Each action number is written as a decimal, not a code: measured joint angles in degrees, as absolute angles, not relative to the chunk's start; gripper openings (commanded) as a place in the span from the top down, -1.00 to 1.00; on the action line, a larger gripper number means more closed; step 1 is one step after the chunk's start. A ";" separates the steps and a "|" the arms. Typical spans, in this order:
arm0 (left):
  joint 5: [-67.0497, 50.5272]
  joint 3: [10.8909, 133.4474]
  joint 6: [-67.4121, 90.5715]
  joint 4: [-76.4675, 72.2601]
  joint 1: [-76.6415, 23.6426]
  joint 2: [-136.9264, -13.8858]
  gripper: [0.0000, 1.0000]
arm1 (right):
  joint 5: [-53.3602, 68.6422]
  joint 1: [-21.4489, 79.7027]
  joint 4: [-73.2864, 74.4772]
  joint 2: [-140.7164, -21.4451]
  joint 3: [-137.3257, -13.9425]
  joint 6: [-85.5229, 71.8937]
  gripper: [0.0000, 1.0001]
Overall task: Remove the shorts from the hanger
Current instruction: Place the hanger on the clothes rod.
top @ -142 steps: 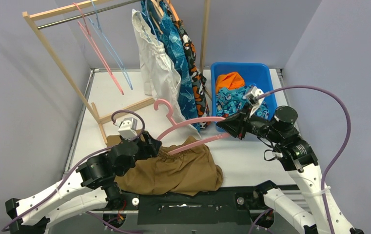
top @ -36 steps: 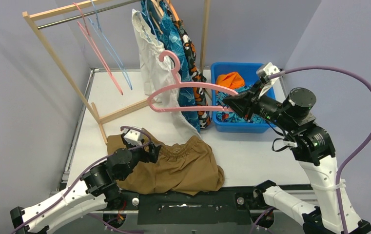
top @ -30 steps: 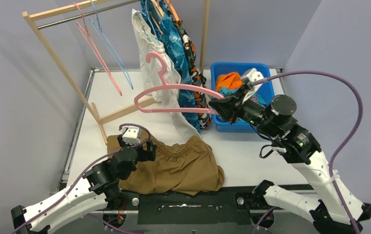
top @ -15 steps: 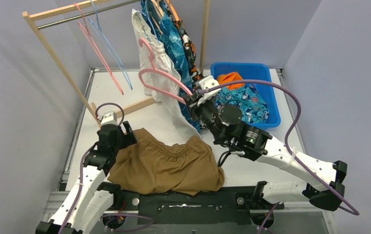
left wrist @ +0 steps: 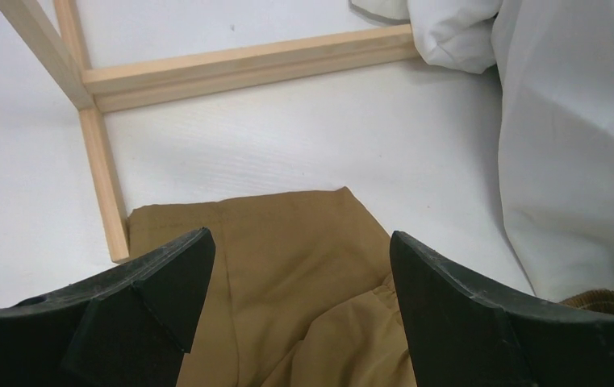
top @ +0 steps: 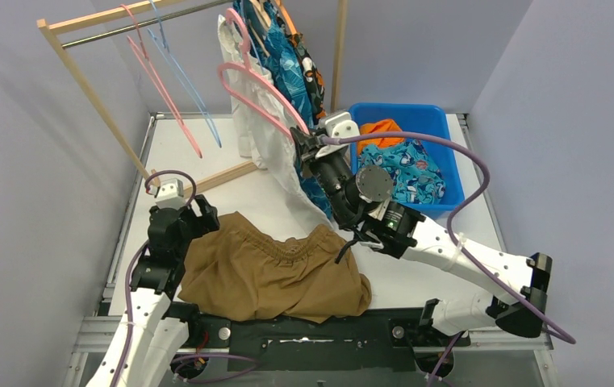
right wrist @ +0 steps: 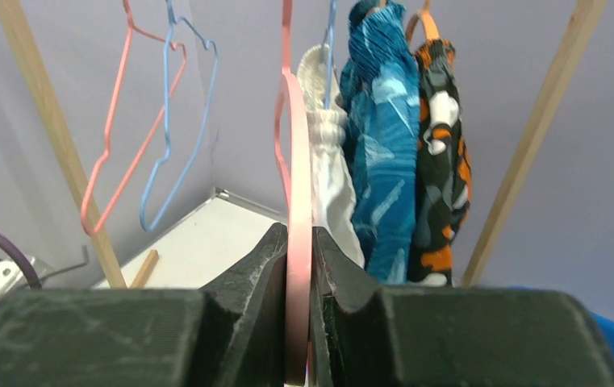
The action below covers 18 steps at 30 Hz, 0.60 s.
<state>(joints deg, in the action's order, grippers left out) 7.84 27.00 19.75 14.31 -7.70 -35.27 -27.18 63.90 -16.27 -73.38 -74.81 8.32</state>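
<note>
Listing, largest first.
- Wooden clothes rack with metal rail (top: 100,115): rear of white surface (top: 198,153).
- Plain brown fabric shorts (top: 279,274): off hanger, flat on surface beside left arm. Left gripper (left wrist: 299,242) fingers spread wide well above far left corner, gripping nothing.
- White shorts (top: 259,113), blue patterned shorts (top: 283,56), orange-black-white camouflage shorts (top: 313,81): hanging on rail, right arm nearer.
- Blue plastic bin (top: 400,108): holds plain orange shorts (top: 380,129) and teal print shorts (top: 408,173).
- Thin pink plastic hanger (right wrist: 294,161): bare, clamped between right gripper (top: 303,145) fingers. Long axis runs up and away toward rail. Hook near rail; whether seated, cannot tell.
- Readable writing, brands: none.
</note>
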 measured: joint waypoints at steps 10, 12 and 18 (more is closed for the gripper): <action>9.67 27.00 18.70 13.87 -7.70 -34.70 -0.60 | -24.40 64.20 -17.39 -84.95 -89.17 9.78 1.00; 9.72 27.00 18.57 13.87 -7.70 -34.74 -0.60 | -24.08 64.23 -17.06 -86.26 -91.26 9.93 1.00; 9.80 26.98 18.09 13.87 -7.70 -34.72 -0.60 | -21.58 63.31 -13.04 -91.72 -100.73 9.85 1.00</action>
<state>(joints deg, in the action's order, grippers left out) 9.80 26.98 18.09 13.87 -7.70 -34.72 -21.58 63.31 -13.04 -91.72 -100.73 9.85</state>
